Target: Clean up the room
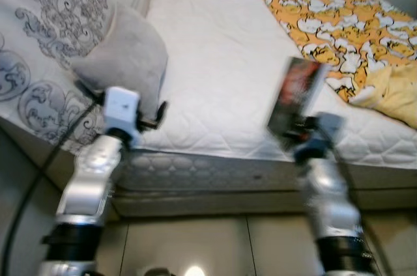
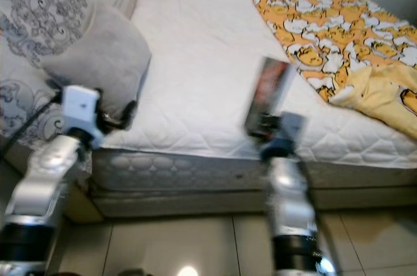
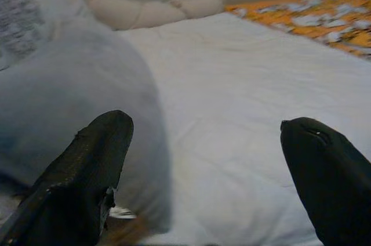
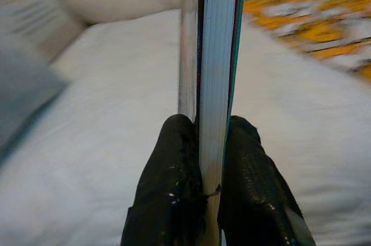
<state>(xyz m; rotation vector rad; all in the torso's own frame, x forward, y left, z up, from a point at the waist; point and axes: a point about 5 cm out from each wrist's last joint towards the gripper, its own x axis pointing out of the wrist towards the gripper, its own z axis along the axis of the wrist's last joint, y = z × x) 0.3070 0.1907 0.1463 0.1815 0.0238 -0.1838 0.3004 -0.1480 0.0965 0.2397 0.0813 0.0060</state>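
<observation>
Right end effector (image 4: 211, 141): clamped on book (image 1: 296, 94), both fingers pressed against the covers.
Book: upright, held above the near edge of the bed (image 1: 221, 61), over the white mattress pad.
Left end effector (image 3: 203, 165): fingers apart, nothing between them, just beside the grey pillow (image 1: 127, 58).
Grey pillow: on the bed, left side, leaning against the patterned cushion (image 1: 45, 35).
Duck-print blanket (image 1: 339, 22): far right side of the bed.
</observation>
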